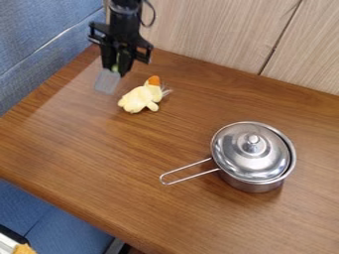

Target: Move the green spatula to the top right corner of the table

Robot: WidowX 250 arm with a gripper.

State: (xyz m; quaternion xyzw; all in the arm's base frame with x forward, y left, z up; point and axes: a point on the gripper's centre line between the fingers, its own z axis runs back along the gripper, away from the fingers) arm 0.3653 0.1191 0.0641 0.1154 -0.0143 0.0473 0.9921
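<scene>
The black two-finger gripper [115, 69] held the grey-bladed green spatula [107, 82]; transport was in hand, requiring rightward travel over the brown wooden surface [132, 158].

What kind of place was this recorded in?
Probably a booth or lounge-style seating nook rather than a real kitchen: a wooden table stands beside blue fabric upholstery that looks like bench seating, with wood-grain panelling behind it.

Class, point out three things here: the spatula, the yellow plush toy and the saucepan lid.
Spatula [107, 82]: camera view, on its grey blade.
Yellow plush toy [138, 99]: camera view, on its body.
Saucepan lid [251, 156]: camera view, on its domed top.
</scene>
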